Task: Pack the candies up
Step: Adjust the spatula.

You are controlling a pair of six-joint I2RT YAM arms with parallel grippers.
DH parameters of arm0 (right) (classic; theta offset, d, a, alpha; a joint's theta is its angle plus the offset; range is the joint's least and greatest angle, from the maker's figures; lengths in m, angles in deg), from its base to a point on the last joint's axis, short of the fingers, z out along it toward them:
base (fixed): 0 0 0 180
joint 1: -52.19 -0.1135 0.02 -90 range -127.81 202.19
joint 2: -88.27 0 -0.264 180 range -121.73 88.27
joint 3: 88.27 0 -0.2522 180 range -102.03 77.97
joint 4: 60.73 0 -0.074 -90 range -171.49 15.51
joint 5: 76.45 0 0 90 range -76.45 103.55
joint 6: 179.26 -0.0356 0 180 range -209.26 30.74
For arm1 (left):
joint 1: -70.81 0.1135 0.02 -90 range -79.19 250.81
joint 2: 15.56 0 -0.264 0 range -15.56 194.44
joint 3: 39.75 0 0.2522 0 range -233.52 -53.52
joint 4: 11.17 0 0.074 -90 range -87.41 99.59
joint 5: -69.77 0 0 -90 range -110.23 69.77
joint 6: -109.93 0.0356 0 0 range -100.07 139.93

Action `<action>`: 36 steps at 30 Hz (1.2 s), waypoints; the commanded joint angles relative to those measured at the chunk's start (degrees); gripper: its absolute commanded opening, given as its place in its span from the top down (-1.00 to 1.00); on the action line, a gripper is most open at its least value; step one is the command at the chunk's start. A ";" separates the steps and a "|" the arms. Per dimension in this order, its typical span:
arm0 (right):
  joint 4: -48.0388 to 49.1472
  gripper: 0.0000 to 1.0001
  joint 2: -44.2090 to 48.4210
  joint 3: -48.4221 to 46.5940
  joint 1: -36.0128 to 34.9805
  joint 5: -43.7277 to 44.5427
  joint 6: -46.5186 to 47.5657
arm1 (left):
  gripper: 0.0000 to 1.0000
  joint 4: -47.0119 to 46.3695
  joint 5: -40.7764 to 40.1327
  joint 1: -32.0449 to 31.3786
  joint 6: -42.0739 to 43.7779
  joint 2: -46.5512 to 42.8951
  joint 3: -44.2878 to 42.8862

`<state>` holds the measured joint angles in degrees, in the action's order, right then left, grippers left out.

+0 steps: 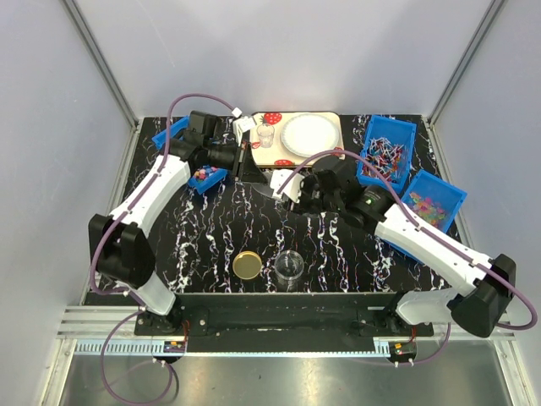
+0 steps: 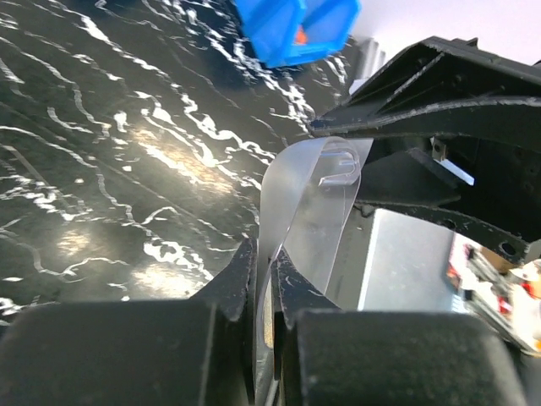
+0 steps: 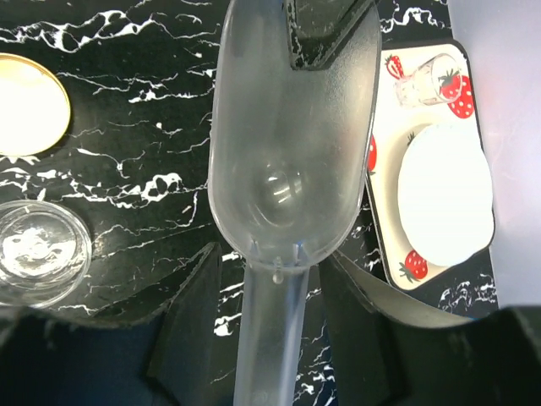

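Nearest the arm bases, the jar [image 1: 289, 266] stands open and looks empty, with its gold lid [image 1: 248, 265] just beside it on the left. Judge the packing as not yet begun.

Past them, mid-table, both grippers meet at the clear scoop [image 3: 287, 152], and its bowl is empty. Your left gripper [image 2: 264, 254] is pinched tight on the scoop's thin front lip. Your right gripper [image 3: 272, 255] has its jaws apart, one on each side of the handle with a gap on both sides, so it carries nothing.

Off to the right, the candies [image 1: 433, 205] lie in a blue bin [image 1: 445, 183] beside the right forearm, well apart from scoop and jar.

Watch these risks:
- **Weak hold:** the scoop hangs from one pinch on a thin, slick lip. A quick swing could let it pivot or slip onto the table.
- **Crowded wrists:** the two sit close, so pulling either away carelessly could knock the other or the scoop.
- **Poor control:** a lip grip looks weak for digging. The candies are also on the far side from your left arm, so you would reach across the right one.
- **Wrong sweets:** the stick bin [image 1: 364, 152] and the small bin [image 1: 221, 178] by the left wrist hold other sweets.
- **Light jar:** it may tip if the scoop catches its rim.
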<state>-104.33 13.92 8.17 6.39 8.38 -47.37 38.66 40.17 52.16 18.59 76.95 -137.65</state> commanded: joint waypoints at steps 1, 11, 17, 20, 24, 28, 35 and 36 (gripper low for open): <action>-0.21 -0.07 3.15 -2.45 -0.08 -5.63 -0.93 | 1.00 -0.57 8.23 -0.24 -1.38 1.18 -4.10; 0.66 0.18 4.74 -3.50 8.27 -19.43 -5.76 | 1.00 -12.06 11.67 -0.24 -8.32 -1.89 1.42; 2.25 0.31 4.39 -3.06 8.97 -24.18 -7.52 | 1.00 -16.82 12.81 -0.33 -12.62 -2.60 3.89; 3.56 0.27 3.86 -2.45 8.89 -24.27 -8.05 | 1.00 -19.90 13.25 -0.24 -14.99 -2.77 5.30; 4.71 0.29 4.12 -1.57 8.97 -24.98 -8.41 | 1.00 -22.71 13.43 -0.24 -17.02 -3.21 6.79; 6.46 0.41 4.47 -0.25 9.06 -24.62 -8.40 | 1.00 -24.47 13.60 -0.24 -18.78 -3.48 7.41; 6.38 0.43 4.56 -0.07 8.89 -27.87 -8.84 | 1.00 -29.91 15.09 -0.33 -23.43 -4.18 10.13; 6.38 0.43 4.65 -0.07 8.89 -28.05 -9.10 | 1.00 -32.62 15.27 -0.33 -24.40 -4.44 11.35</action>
<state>-103.20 17.61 8.30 16.12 -11.64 -55.28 16.28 50.37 52.96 -1.08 76.29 -127.95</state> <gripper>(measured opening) 0.357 0.045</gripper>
